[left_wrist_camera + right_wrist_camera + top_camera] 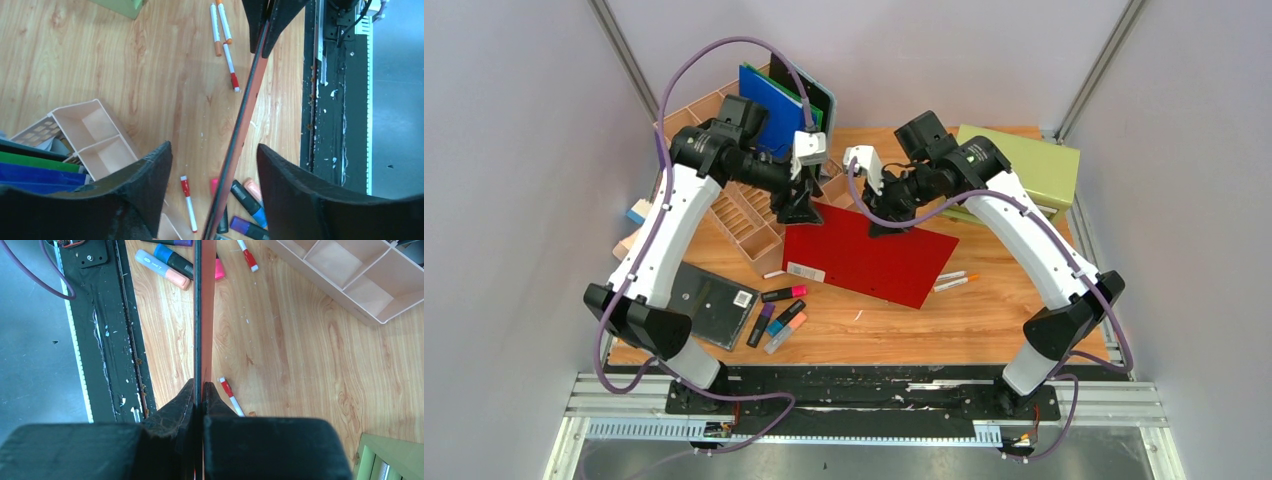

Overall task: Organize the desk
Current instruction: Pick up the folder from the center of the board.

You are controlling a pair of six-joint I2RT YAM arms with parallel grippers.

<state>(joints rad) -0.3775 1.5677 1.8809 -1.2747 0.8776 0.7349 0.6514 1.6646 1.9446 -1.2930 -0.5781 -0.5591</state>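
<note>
Right tool tight on red folder, left tool wide astride it; blue folder upright in pink organizer.

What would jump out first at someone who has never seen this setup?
The big red folder in the middle of the desk, tipped up on edge: the right gripper pinches its upper edge, while the left gripper stands open astride it. Then the scatter of highlighters at the front left.
</note>
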